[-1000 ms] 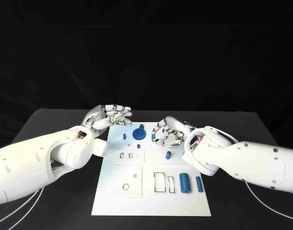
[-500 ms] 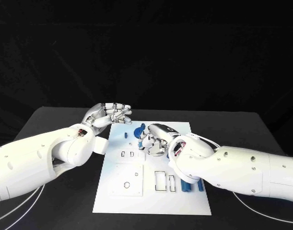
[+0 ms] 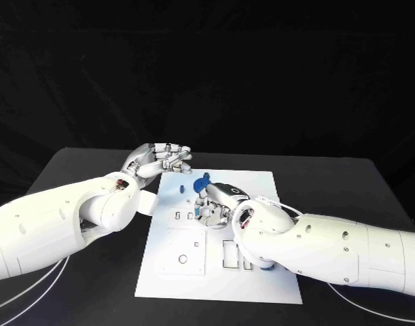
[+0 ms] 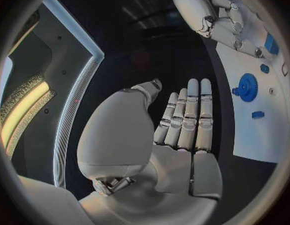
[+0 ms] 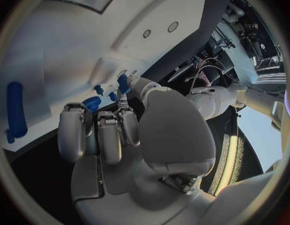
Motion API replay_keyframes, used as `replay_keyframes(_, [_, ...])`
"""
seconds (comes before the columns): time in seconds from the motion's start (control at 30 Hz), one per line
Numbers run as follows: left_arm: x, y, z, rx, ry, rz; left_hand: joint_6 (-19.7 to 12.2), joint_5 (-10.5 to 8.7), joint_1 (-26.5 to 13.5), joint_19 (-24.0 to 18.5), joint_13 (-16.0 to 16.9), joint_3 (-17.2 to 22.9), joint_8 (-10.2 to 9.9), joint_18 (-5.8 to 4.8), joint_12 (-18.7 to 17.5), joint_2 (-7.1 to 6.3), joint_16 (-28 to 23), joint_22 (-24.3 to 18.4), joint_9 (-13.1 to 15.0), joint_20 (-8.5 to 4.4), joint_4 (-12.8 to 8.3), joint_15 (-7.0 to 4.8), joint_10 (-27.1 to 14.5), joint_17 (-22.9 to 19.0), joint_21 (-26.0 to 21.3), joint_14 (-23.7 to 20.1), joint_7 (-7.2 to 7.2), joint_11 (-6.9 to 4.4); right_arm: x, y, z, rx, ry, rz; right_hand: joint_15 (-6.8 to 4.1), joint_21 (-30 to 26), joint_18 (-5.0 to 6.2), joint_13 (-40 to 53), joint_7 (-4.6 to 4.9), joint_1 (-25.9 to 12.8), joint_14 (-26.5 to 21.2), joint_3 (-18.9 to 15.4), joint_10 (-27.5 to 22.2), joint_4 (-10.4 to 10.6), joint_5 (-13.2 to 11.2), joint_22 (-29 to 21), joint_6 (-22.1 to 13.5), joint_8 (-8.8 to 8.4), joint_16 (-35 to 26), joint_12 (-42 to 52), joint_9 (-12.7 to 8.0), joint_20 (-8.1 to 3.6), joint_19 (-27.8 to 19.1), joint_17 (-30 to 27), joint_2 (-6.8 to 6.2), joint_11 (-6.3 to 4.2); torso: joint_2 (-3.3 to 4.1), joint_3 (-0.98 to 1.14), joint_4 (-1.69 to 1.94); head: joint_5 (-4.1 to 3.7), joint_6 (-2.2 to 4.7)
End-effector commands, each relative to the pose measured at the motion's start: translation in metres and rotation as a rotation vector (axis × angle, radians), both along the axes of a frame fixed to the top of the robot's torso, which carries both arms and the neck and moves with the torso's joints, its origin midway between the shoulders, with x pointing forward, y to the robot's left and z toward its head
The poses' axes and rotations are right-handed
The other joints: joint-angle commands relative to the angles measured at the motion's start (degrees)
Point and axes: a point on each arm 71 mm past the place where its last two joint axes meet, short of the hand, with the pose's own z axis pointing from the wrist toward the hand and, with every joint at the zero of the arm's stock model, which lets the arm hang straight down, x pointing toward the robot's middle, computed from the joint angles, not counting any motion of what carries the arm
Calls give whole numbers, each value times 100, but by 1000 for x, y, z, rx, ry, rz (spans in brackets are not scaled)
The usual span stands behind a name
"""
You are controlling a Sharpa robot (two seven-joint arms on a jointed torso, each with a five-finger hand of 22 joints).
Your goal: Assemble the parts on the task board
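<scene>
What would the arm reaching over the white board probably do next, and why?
Probably lower the right hand a little and open its fingers to release a small blue part. That hand hovers over the task board beside the blue gear, fingers curled and seemingly holding the part, while the left hand waits off the board's corner.

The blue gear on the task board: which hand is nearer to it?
Right. The right hand is over the board right beside the blue gear; the left hand is off the task board's far left corner, farther away.

No text, label, brand or number can be read on the task board, though its small outlines may hide faint marks.
</scene>
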Motion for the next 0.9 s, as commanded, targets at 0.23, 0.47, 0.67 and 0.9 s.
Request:
replay_keyframes(0.23, [-1,-3,1,-9,-7,-20,-43,-24,-54,-44,6,-30,-20,69,-34,21,5,-8,8,9,5,-10,29,8,12,-33,205,2,0,2,-5,-39,-11,3,-56,12,-68,445,-35,-38,552,22,45,5,32,370,10,210,19,39,255,-9,23,1304,-3,-5,1,5,-11,40,-43])
replay_keyframes(0.47, [0,-3,1,-9,-6,-21,-48,-24,-58,-51,5,-36,-23,68,-43,23,-1,-12,9,13,13,-5,24,14,7,-44,210,7,0,5,-10,-43,1,6,-58,12,-68,445,-36,-61,552,21,46,7,32,371,7,217,19,39,257,-12,25,1305,-17,-6,1,10,-15,62,-54])
replay_keyframes(0.67, [0,-4,1,-10,-5,-23,-48,-24,-58,-51,5,-36,-23,68,-43,23,-1,-12,9,13,13,-5,24,14,7,-44,210,7,-1,7,-13,-42,7,5,-60,1,-65,445,-36,-83,551,18,46,8,31,362,0,222,18,37,259,-13,19,1302,-36,-7,4,9,-10,68,-62])
replay_keyframes(0.9, [0,-4,1,-10,-4,-24,-49,-23,-58,-52,5,-37,-24,68,-45,25,-1,-14,10,13,13,-5,24,17,6,-45,209,7,0,6,-15,-44,8,3,-60,-8,-63,442,-34,-99,550,17,44,10,31,355,-6,224,16,34,259,-14,14,1296,-48,-7,-2,6,-16,68,-71])
